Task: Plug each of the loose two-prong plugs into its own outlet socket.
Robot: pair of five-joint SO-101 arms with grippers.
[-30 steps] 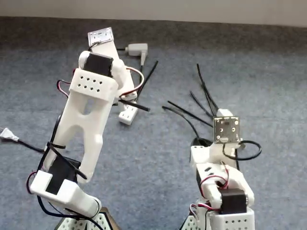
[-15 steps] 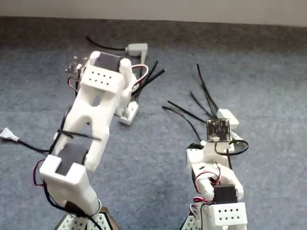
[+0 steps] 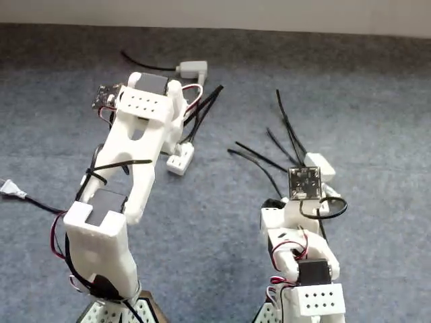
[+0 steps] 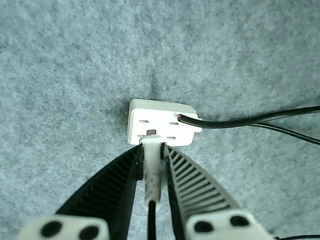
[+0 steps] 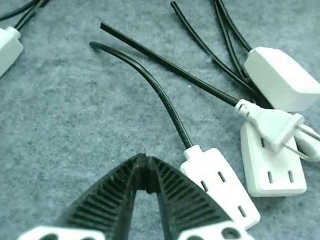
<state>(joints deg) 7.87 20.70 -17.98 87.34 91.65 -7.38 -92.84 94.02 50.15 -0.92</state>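
Left wrist view: left fingers (image 4: 117, 185) have lowered the plug (image 4: 151, 167) onto its socket (image 4: 159, 124).

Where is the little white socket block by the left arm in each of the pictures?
High view: the white plastic outlet block lies on the grey carpet, left of centre.
Left wrist view: mid-picture, at the tips of the left end effector, which grips a white plug.
Right wrist view: probably the white piece at the picture's edge; I cannot be sure.
Shared landmark: the black cable ending at the block.
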